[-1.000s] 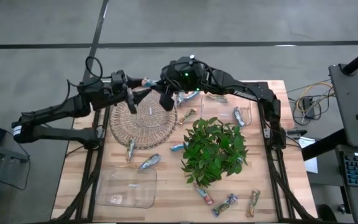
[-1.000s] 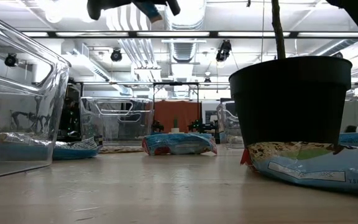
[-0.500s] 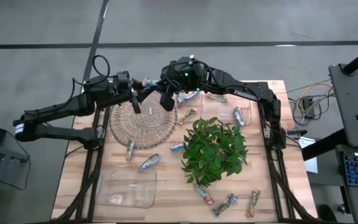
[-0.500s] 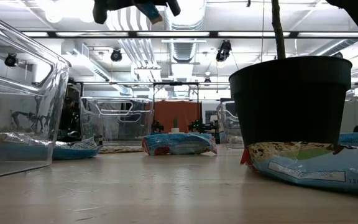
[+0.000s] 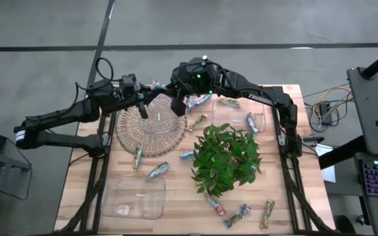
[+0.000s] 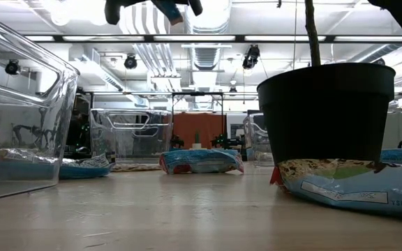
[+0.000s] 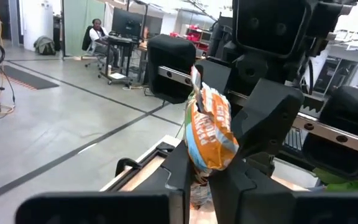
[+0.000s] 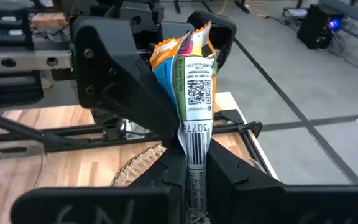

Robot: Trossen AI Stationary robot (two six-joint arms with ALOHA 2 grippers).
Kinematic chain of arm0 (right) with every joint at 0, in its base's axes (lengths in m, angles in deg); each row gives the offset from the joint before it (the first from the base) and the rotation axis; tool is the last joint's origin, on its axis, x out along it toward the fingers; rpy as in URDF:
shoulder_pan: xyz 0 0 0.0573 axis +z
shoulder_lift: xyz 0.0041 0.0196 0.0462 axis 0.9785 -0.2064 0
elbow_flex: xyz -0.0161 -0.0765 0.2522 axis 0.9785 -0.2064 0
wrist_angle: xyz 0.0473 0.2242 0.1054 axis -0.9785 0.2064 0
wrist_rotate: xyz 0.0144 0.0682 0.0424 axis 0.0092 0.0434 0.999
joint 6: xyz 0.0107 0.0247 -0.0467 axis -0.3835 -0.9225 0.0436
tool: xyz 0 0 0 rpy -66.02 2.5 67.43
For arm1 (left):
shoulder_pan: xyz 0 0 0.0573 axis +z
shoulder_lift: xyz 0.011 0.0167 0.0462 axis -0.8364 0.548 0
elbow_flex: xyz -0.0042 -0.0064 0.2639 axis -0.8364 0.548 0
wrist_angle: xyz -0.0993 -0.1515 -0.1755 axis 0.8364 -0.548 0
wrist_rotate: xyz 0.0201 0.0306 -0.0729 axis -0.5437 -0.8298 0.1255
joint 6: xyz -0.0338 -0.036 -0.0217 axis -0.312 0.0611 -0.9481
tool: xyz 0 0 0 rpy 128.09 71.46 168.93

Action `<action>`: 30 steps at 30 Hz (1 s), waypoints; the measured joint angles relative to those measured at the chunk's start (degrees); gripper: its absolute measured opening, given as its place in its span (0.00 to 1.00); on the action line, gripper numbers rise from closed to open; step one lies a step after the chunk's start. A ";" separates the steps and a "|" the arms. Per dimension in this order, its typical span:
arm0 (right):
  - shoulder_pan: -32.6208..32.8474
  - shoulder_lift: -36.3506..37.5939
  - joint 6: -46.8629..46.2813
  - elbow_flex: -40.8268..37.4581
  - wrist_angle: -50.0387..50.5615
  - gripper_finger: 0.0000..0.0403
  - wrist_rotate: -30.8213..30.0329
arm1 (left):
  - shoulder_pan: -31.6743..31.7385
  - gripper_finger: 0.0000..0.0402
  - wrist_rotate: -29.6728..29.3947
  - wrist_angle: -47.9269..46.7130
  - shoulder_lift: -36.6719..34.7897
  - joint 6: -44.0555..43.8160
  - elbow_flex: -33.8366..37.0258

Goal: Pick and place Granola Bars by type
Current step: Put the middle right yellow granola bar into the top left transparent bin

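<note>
**Both jaws pinch one bar above the far edge of the worktop**

We see the two arms meeting in mid-air over the far side of the pale wooden worktop (image 5: pixel 176 196). The left gripper (image 5: pixel 151 86) and the right gripper (image 5: pixel 160 88) face each other, tip to tip, with one orange-and-blue foil-wrapped granola bar (image 7: pixel 208 127) between them. In the left wrist view our own jaws are closed narrow on the lower end of this bar, and the other gripper's dark jaws stand just behind it. In the right wrist view the right jaws are likewise pressed together on the bar's crimped end, the barcode side (image 8: pixel 196 93) turned toward that camera. So both jaws grip the same bar, one at each end.

Just below the jaws lies a round woven wicker basket (image 5: pixel 151 129). Beyond the right jaws, a clear plastic tray (image 5: pixel 262 118) holds a silvery-blue bar (image 5: pixel 251 122). A green leafy potted plant (image 5: pixel 226 158) stands well apart from both jaws, toward the middle of the worktop. More wrapped bars (image 5: pixel 157 171) lie loose near the plant and at the near edge (image 5: pixel 239 214). A second clear tray (image 5: pixel 134 197) sits at the near side, well apart from the left jaws.
</note>
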 joint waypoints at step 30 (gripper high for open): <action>-2.88 13.42 2.00 -0.09 25.04 0.66 -7.66 | 0.74 0.02 -6.81 -59.53 19.58 8.88 -35.90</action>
